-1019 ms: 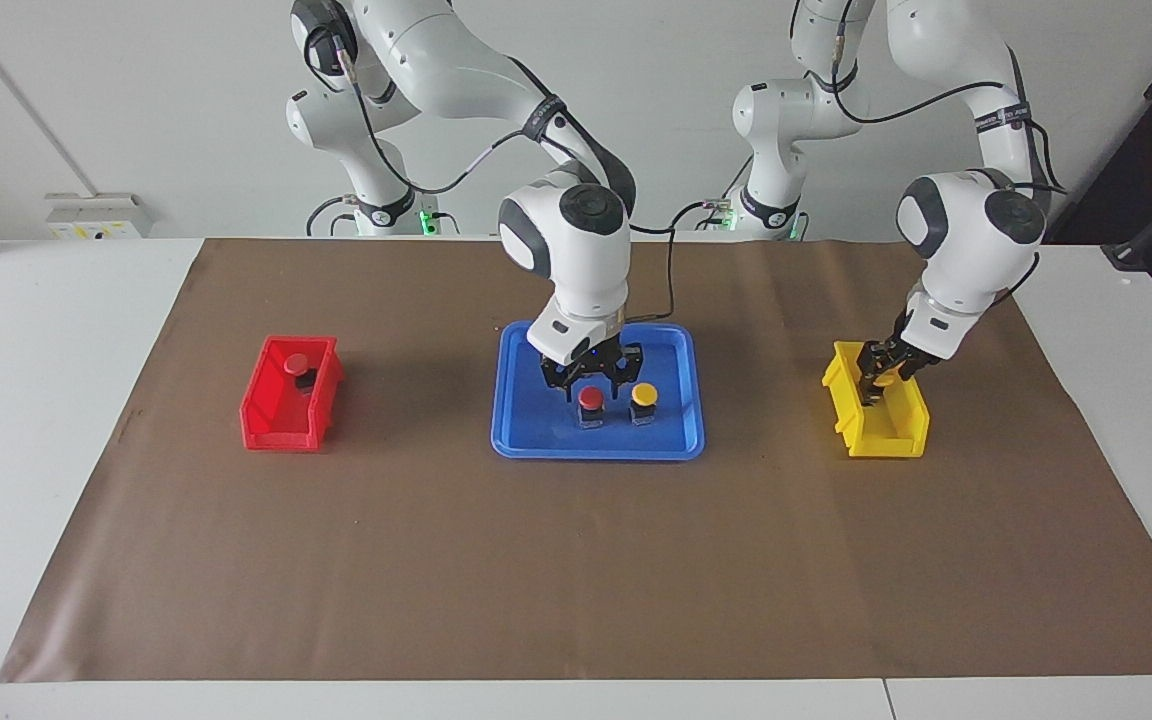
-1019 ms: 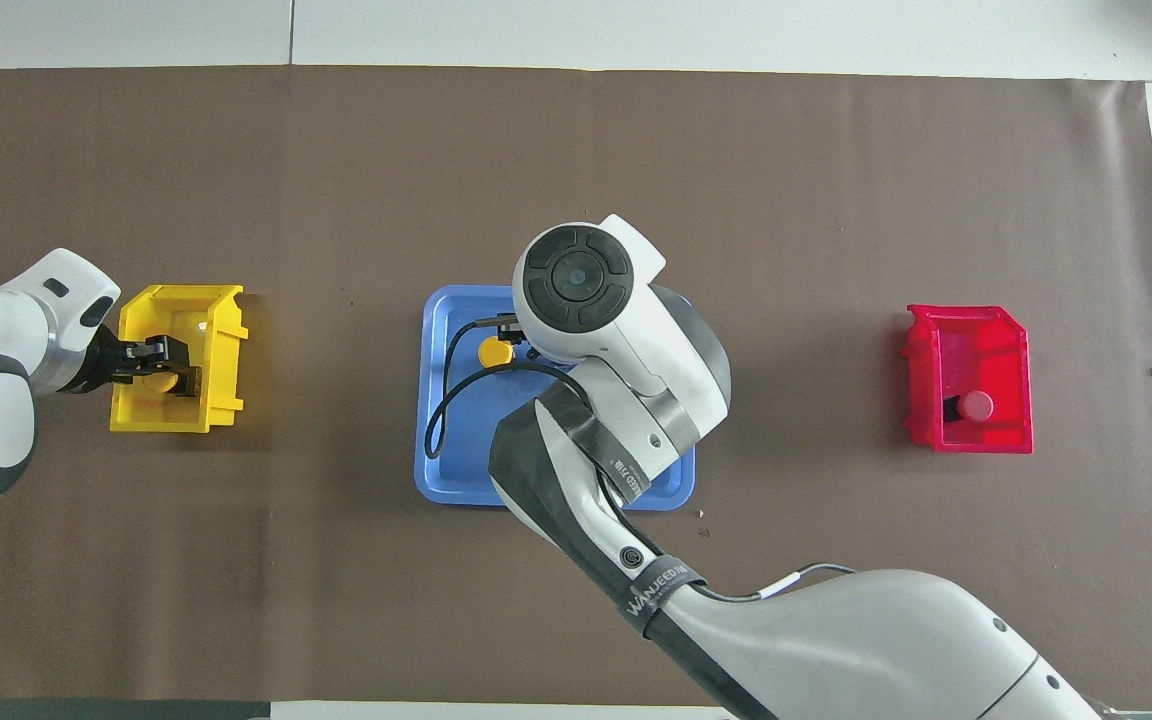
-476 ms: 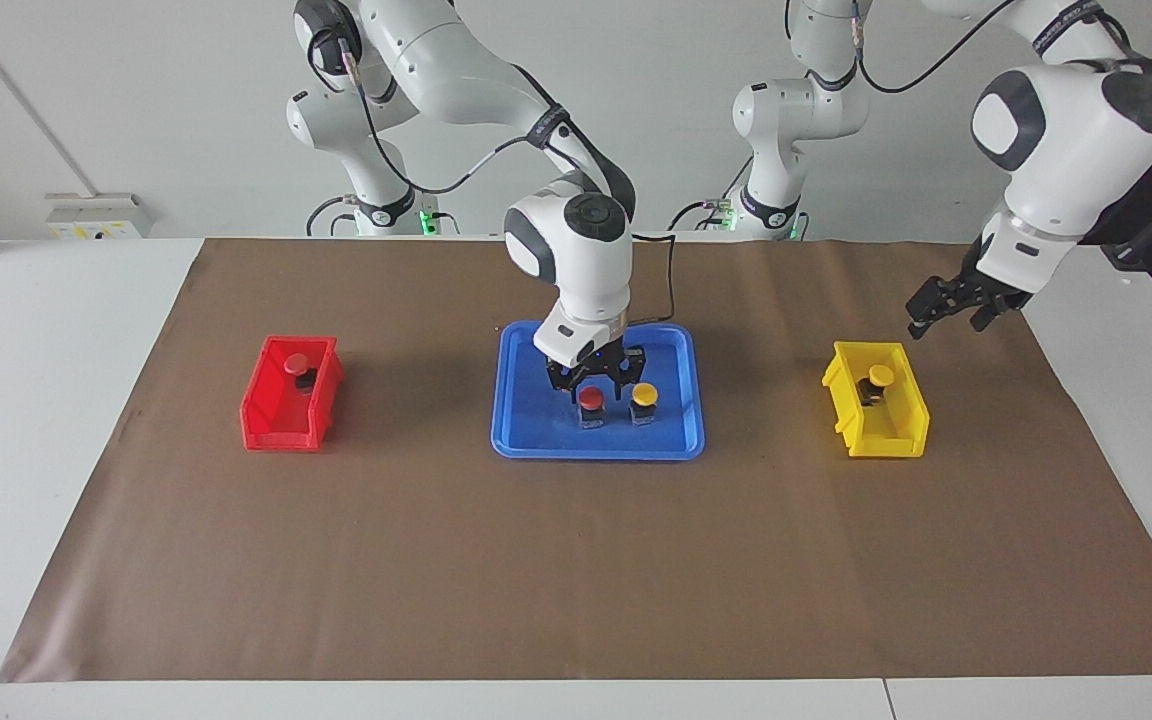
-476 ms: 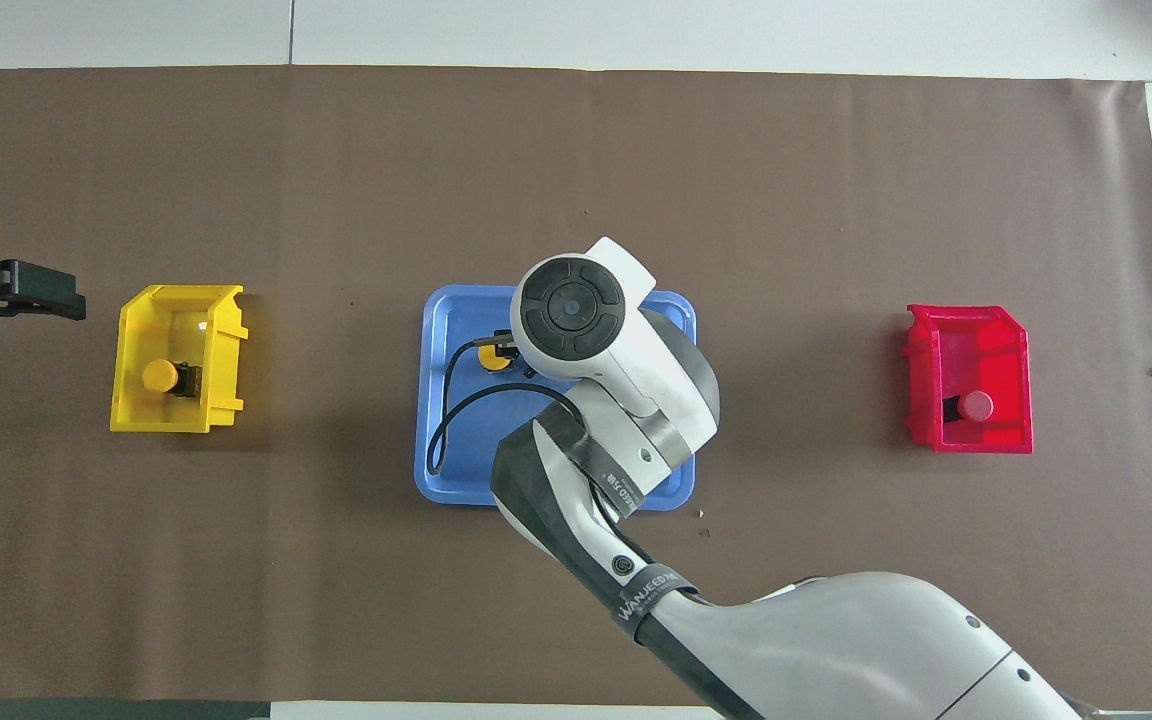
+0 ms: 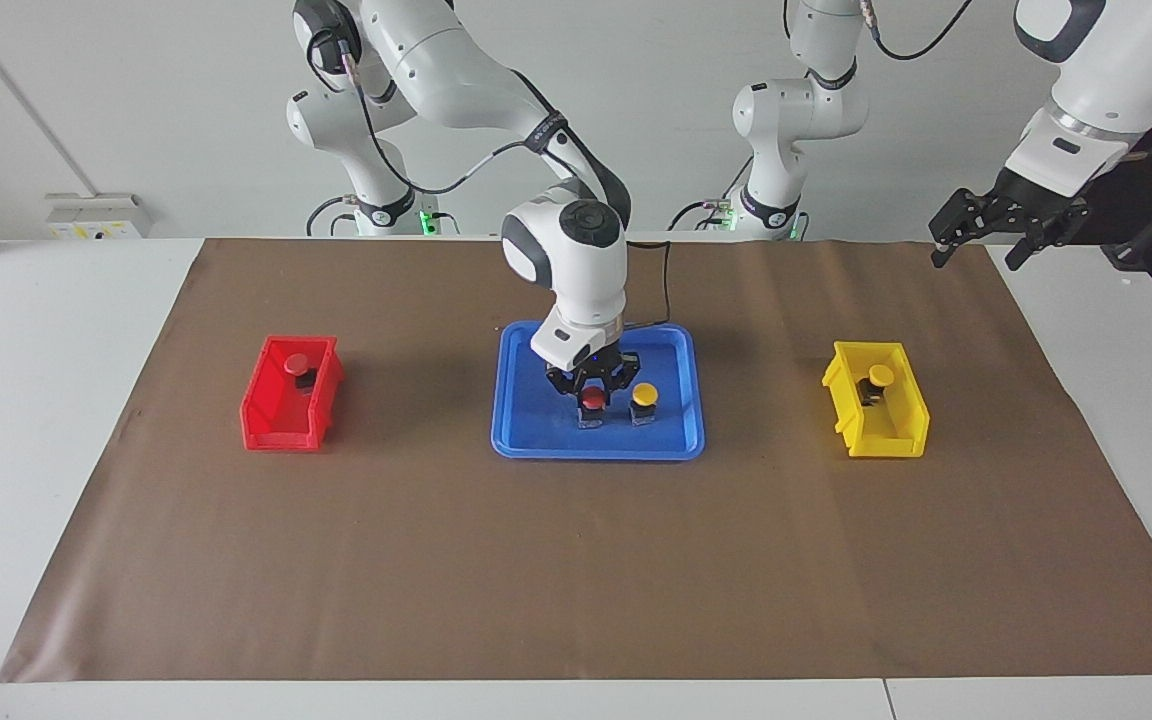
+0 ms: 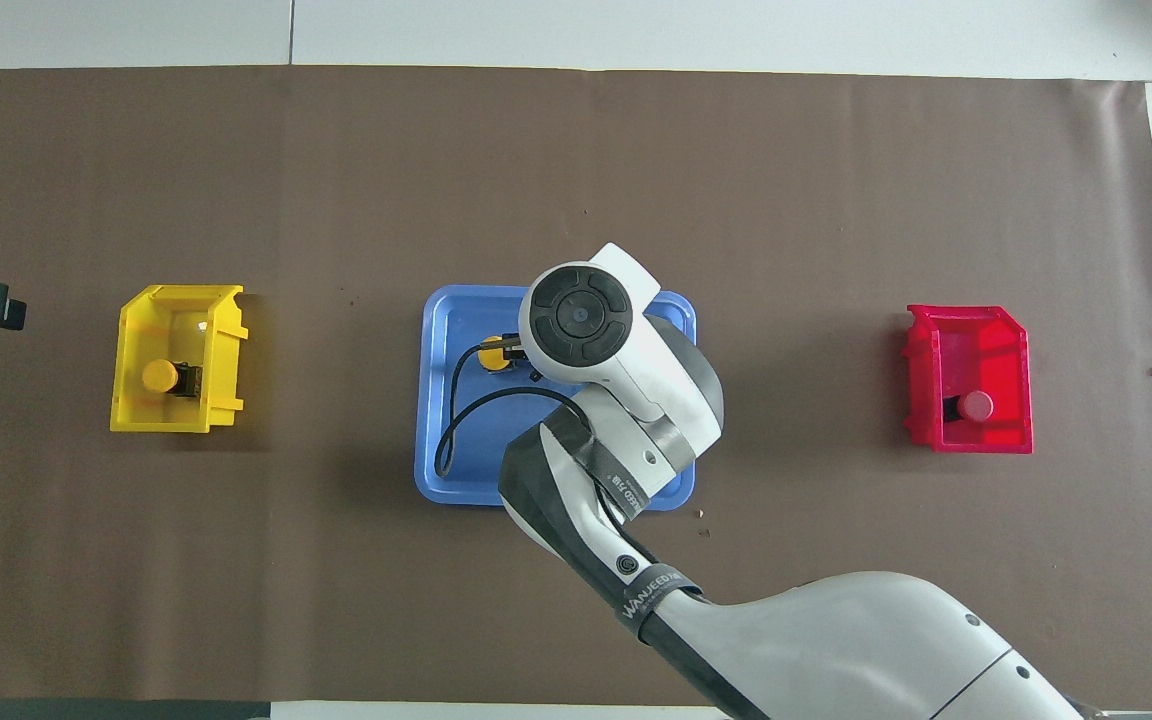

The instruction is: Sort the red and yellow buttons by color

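A red button and a yellow button stand side by side in the blue tray. My right gripper is low over the tray, closed on the red button's cap. In the overhead view the right arm hides that red button; the yellow one peeks out beside the wrist. Another red button lies in the red bin. Another yellow button lies in the yellow bin. My left gripper is open and empty, raised high by the left arm's end of the table.
The brown mat covers the table, with white table top around it. The bins stand toward either end of the mat, the tray in the middle. A black cable loops from the right wrist over the tray.
My left gripper let go of the yellow button in the yellow bin, then rose up and away. My right gripper has come down around the red button in the tray.
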`<state>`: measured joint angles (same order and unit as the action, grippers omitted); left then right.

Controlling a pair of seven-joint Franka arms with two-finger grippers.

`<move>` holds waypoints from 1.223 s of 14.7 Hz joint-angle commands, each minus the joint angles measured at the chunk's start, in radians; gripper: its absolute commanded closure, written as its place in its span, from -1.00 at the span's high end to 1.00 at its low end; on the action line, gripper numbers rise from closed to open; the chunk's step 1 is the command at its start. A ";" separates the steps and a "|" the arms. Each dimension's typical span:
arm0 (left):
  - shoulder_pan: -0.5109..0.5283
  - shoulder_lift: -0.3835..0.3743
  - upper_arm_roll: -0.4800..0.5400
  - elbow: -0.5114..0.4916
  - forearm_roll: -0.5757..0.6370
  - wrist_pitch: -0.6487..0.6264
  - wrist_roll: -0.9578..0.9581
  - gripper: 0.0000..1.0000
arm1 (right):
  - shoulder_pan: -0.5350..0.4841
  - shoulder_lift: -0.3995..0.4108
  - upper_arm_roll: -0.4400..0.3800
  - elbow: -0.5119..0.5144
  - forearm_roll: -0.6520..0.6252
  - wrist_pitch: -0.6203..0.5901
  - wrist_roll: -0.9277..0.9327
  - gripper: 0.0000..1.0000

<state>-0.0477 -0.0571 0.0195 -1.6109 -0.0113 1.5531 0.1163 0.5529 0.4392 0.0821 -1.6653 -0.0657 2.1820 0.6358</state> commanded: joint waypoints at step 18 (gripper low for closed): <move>-0.575 0.338 -0.012 -0.228 -0.006 0.577 -0.682 0.98 | -0.795 -0.453 0.012 -0.462 0.190 -0.039 -1.156 -0.56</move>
<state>-0.5882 0.2481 -0.0095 -1.8524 -0.0132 2.1041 -0.5350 -0.2149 0.0075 0.0766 -2.0841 0.0996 2.1063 -0.4907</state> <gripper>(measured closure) 0.004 0.595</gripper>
